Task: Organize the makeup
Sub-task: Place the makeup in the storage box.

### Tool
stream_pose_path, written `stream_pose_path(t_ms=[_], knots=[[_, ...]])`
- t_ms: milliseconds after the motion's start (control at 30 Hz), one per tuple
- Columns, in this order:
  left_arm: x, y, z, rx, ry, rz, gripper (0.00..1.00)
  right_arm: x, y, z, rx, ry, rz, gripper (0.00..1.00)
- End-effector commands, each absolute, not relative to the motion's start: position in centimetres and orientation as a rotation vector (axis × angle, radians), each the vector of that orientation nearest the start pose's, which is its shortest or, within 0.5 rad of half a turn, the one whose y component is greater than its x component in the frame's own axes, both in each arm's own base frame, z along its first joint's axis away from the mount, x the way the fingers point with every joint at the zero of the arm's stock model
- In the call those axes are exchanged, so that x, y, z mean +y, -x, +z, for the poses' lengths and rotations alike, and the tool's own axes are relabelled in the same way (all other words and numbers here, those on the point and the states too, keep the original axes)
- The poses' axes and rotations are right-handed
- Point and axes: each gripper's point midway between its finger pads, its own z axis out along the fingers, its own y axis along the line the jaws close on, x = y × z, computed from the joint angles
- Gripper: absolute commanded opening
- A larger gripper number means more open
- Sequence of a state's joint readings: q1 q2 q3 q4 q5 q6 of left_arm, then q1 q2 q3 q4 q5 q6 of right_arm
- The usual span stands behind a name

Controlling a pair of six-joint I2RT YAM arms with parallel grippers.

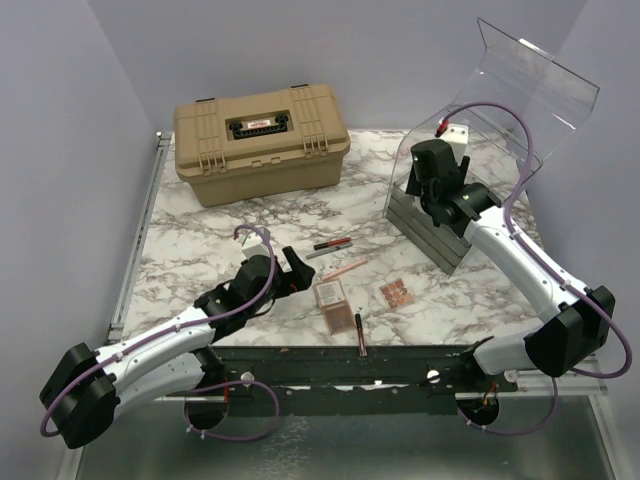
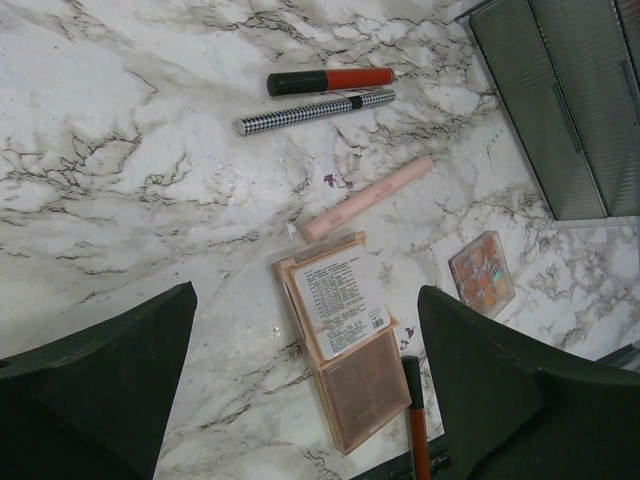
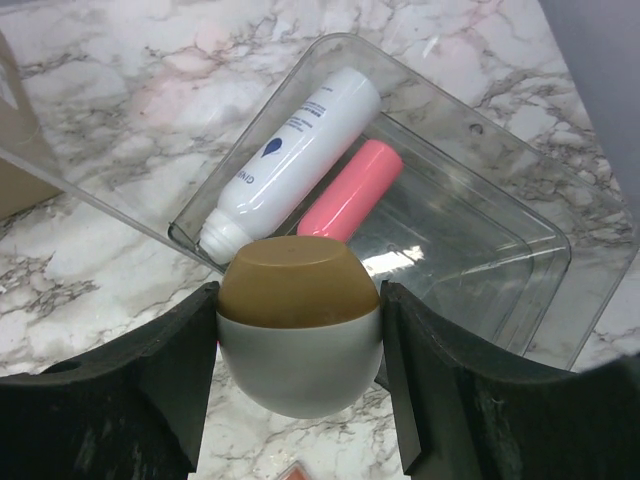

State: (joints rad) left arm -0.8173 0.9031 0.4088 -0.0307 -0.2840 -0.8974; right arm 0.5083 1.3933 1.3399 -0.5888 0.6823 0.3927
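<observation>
My right gripper (image 3: 298,320) is shut on a white oval piece with a brown top (image 3: 298,340). It holds the piece above the clear bin's top tray (image 3: 500,290), where a white tube (image 3: 295,155) and a pink tube (image 3: 352,190) lie. My left gripper (image 2: 307,300) is open and empty, hovering just left of two square brown-pink palettes (image 2: 340,305) lying edge to edge. Around them lie a pink stick (image 2: 365,198), a red/black pencil (image 2: 330,80), a patterned pencil (image 2: 315,110), a small palette (image 2: 482,272) and a red pencil (image 2: 415,430).
A large tan hard case (image 1: 260,140) stands shut at the back left. The clear bin with grey drawers (image 1: 435,235) stands at the right, its lid (image 1: 530,85) raised. The table's dark front edge (image 1: 340,362) lies just below the palettes.
</observation>
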Motion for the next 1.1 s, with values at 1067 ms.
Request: stream_pose_path(t_ms=[1067], knots=[[-21.3,-22.1,9.9,2.153,0.281,-0.767,0.94,1.2,-38.1,18.9,1.902,-0.847,-0.556,0.51]])
